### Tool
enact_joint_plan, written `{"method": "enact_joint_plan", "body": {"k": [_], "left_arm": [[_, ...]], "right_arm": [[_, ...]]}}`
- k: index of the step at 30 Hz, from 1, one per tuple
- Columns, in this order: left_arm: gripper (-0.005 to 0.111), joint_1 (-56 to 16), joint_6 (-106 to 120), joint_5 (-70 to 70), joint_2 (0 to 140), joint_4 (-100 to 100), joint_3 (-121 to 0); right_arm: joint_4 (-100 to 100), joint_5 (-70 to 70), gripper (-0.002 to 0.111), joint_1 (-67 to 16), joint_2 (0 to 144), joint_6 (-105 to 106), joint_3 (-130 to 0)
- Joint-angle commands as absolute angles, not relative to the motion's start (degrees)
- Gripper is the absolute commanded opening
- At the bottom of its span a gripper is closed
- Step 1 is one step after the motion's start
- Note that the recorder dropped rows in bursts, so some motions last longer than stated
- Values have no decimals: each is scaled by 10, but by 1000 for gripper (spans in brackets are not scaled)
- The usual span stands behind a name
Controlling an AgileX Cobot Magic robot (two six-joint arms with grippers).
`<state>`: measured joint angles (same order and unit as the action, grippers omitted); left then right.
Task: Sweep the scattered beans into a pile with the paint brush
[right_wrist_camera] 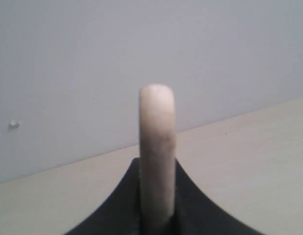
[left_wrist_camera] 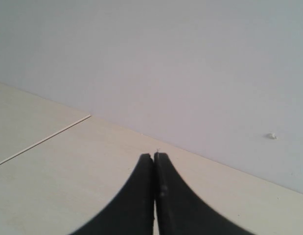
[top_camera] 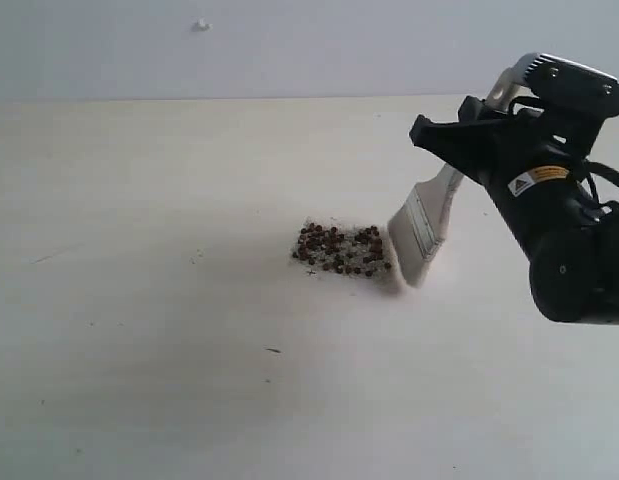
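The reddish-brown beans [top_camera: 341, 249] lie with whitish crumbs as one compact pile on the pale table, near the middle of the exterior view. The paint brush [top_camera: 425, 226] slants down just right of the pile, its cream bristles touching the table at the pile's right edge. My right gripper [top_camera: 467, 150] is shut on the brush's pale wooden handle [right_wrist_camera: 157, 147], which sticks up between the black fingers [right_wrist_camera: 123, 196] in the right wrist view. My left gripper [left_wrist_camera: 153, 156] is shut on nothing and faces the wall; it is out of the exterior view.
The pale table [top_camera: 169, 350] stretches to the left and front of the pile, with a few small dark specks [top_camera: 273, 350]. A grey wall [top_camera: 289, 40] rises behind the far edge. The right arm's black body [top_camera: 569, 240] fills the right side.
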<state>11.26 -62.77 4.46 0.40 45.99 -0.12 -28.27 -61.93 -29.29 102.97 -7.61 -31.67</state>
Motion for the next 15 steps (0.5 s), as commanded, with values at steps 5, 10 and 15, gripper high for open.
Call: {"method": "enact_joint_plan", "body": {"k": [5,10,15], "left_arm": [[0,112,-629,47,0,459,0],[0,112,-629,47,0,459,0],[0,112,-629,47,0,459,0]], "right_arm": [[-244,-523,0,-289,972,-10,-351],[-158,-330,0,-258,940,0,-400],[-163,-331,0,-255,901,0,-403]]}}
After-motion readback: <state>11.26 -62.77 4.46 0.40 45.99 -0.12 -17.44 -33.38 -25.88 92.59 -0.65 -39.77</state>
